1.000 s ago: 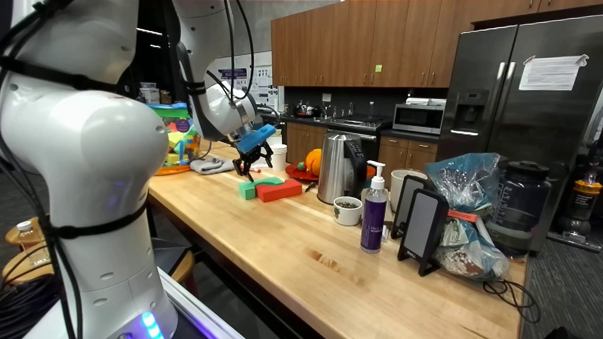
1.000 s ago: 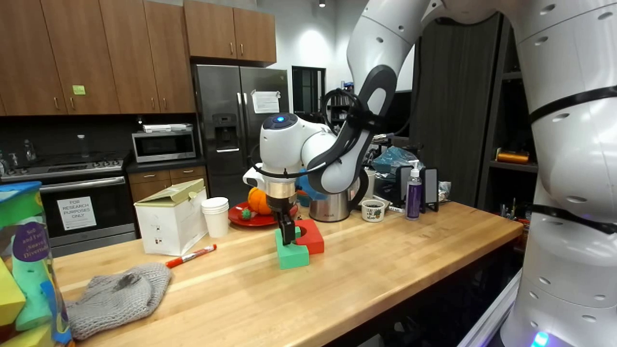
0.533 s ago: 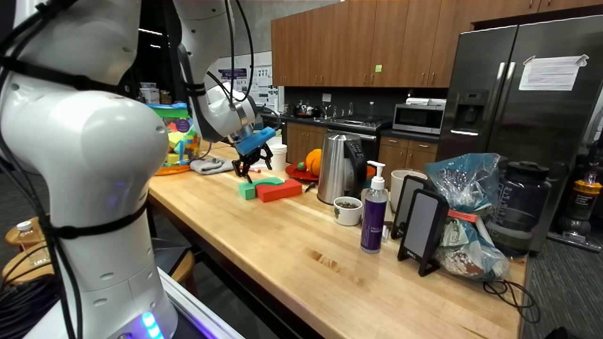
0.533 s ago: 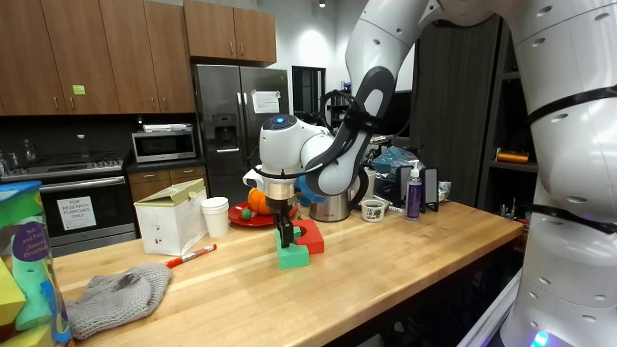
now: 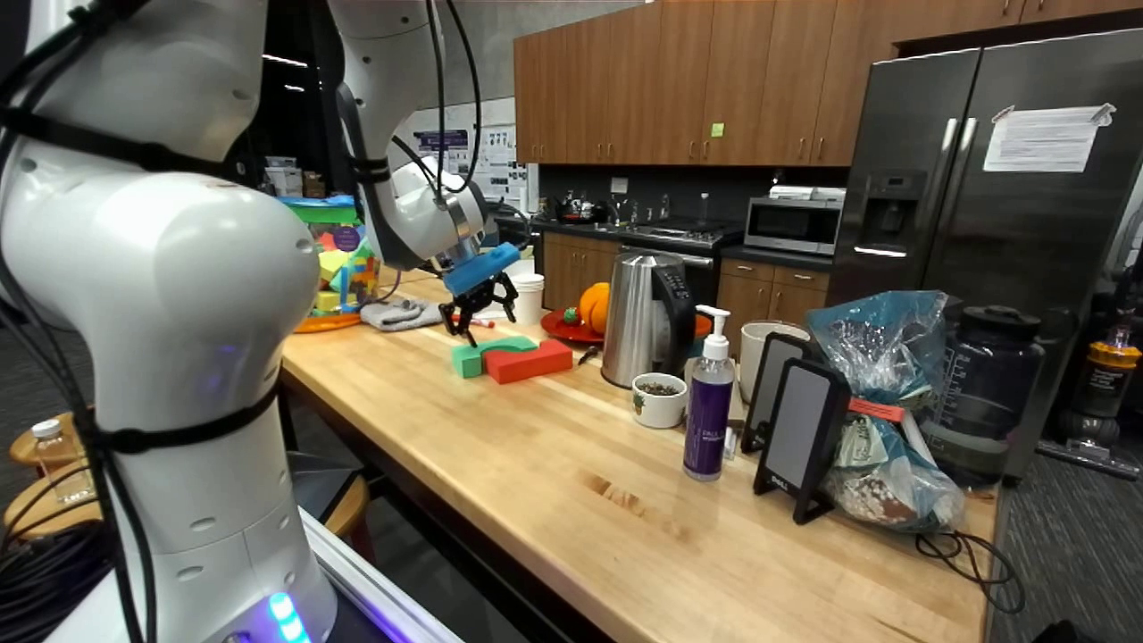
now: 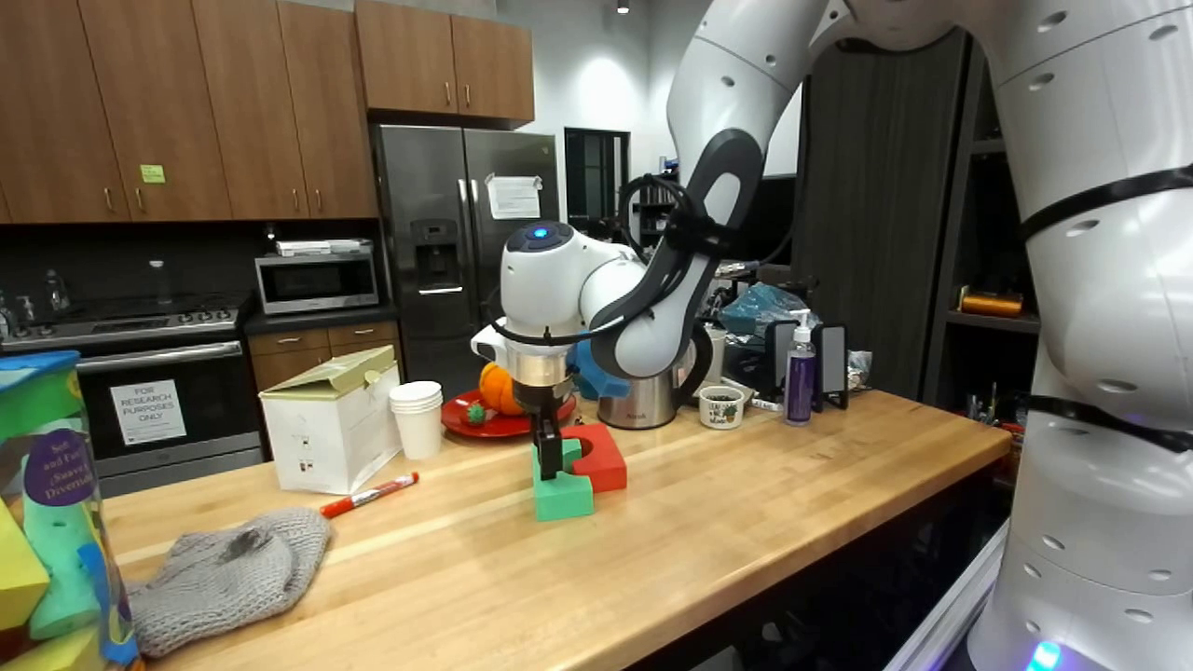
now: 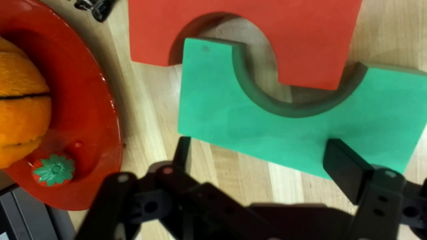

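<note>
My gripper (image 7: pixel 259 143) is open and empty, low over the counter in both exterior views (image 5: pixel 492 330) (image 6: pixel 550 473). A green arch-cut block (image 7: pixel 267 136) lies under it. In the wrist view the right finger (image 7: pixel 347 166) overlaps the block's top and appears to touch it. The left finger (image 7: pixel 182 150) is just outside the block's lower left corner. A red arch-cut block (image 7: pixel 310 40) lies beside the green one, one leg reaching into the green cutout. Both blocks also show in the exterior views, green (image 5: pixel 466 361) (image 6: pixel 565 503) and red (image 5: pixel 531 361) (image 6: pixel 606 458).
A red plate (image 7: pixel 83 110) holds an orange plush pumpkin (image 7: pixel 20 120). A steel kettle (image 5: pixel 628 321), small bowl (image 5: pixel 659 408) and pump bottle (image 5: pixel 707 411) stand along the counter. Paper cups (image 6: pixel 418 424), a white box (image 6: pixel 326 443), a red marker (image 6: pixel 368 495) and grey knitwear (image 6: pixel 233 578) lie opposite.
The gripper has moved slightly down in an exterior view. The green block has shifted slightly left. The red block stays in place, and the gripper stays open.
</note>
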Controlling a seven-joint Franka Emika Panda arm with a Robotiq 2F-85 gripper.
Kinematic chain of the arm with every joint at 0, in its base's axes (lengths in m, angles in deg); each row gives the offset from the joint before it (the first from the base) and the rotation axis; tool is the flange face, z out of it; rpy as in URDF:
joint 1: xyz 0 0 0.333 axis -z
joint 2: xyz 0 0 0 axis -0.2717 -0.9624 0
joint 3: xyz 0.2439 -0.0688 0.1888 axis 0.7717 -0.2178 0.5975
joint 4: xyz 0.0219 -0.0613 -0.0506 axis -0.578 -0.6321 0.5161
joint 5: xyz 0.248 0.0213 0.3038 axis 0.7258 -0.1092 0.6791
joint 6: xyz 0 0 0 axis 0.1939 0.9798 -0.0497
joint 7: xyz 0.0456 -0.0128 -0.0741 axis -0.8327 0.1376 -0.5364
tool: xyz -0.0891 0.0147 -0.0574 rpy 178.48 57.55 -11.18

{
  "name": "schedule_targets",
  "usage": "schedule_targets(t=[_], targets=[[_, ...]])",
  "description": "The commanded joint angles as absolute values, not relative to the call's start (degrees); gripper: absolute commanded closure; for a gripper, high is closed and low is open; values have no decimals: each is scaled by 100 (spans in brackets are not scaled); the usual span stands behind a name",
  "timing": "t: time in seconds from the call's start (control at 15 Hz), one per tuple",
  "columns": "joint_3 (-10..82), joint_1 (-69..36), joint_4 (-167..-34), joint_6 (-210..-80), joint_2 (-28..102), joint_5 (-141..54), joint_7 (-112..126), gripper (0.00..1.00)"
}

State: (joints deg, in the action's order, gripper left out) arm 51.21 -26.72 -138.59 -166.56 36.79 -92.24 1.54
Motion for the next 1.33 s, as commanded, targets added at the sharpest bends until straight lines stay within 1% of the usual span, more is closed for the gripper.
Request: schedule_targets(t=[0.0,0.27,0.8,1.27], targets=[[5116,-2683,-13857,-16655,3679,-9226,186,0],[5128,-2672,-13862,-16680,3688,-9157,181,0],[4976,-2796,-13829,-16645,3886,-9593,1246,0],[4967,-2840,-13742,-16261,3755,-9864,1933,0]])
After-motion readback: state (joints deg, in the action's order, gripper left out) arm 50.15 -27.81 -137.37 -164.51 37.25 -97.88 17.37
